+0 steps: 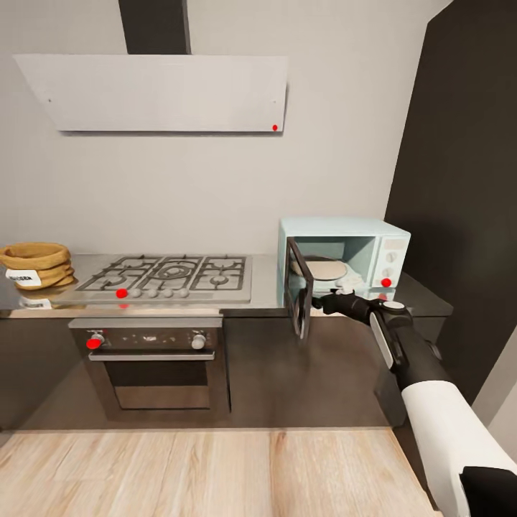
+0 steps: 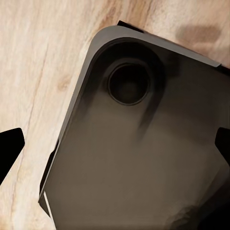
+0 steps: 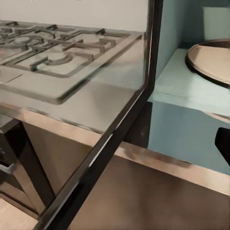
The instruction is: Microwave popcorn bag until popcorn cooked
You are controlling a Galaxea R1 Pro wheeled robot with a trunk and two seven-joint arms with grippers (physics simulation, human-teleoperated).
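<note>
A long grey worktop [image 1: 266, 291] runs along the kitchen wall over dark cabinets, beneath a pale extractor hood [image 1: 158, 92], with a wood floor [image 1: 201, 474] open in front. Set into it is a gas hob [image 1: 169, 276] above a steel built-in oven [image 1: 154, 359]. At the worktop's right end stands the mint-blue microwave [image 1: 343, 255], its long axis along the wall, its dark glass door [image 1: 299, 294] swung out toward the room, hinged on the left, baring the round turntable [image 1: 319, 268]. The right arm reaches to the opening, its right claw [image 1: 343, 289] at the cavity's front edge just beside the door; whether it is clenched or released cannot be told. The popcorn bag [image 1: 36, 264] sits upright at the far left end, rim up, white label facing the room, well apart from the microwave across the hob. The left claw [image 2: 115, 148] hangs released over a dark rounded panel [image 2: 143, 153] and floor.
</note>
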